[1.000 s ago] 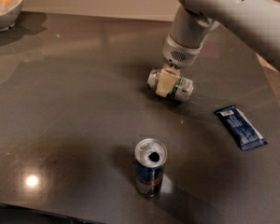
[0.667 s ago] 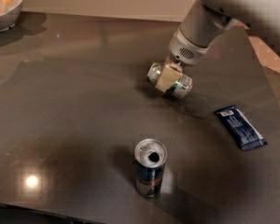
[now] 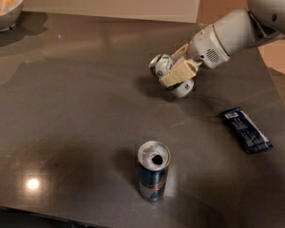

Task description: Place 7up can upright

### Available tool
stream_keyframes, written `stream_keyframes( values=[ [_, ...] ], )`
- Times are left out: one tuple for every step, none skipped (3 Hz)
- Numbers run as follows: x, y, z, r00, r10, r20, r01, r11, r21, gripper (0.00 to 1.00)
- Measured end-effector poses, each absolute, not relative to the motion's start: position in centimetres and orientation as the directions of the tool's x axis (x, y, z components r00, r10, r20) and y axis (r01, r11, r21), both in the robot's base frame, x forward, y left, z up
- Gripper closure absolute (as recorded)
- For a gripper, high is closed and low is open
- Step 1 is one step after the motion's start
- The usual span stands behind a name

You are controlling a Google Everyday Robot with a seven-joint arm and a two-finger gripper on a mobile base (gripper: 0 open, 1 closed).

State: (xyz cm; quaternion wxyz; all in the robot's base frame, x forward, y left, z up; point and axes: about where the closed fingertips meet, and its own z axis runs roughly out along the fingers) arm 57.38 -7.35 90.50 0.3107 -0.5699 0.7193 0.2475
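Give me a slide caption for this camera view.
Robot hand at upper right holds the 7up can tilted over the table, behind an upright blue can.

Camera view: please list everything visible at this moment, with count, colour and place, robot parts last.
7up can: one, silvery-white with green, tilted, right of the table's centre, clamped in the gripper.
slim can: one, blue and silver, upright with its top opened, near the front edge.
packet: one, dark blue, lying flat at the right.
bowl: one, pale, far-left corner, holding orange-brown round food.
table: one, dark grey, glossy.
arm: one, white, reaching in from the upper right.
gripper: one, cream fingers, shut on the 7up can.
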Motion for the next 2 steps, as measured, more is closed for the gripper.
stream_keyframes(
  values=[
    [57.1, -7.58, 91.24, -0.127, -0.549, -0.826, -0.978, 0.209, 0.012, 1.0],
    [56.76, -7.55, 90.95, -0.117, -0.453, -0.884, -0.979, 0.201, 0.026, 1.0]
  ],
)
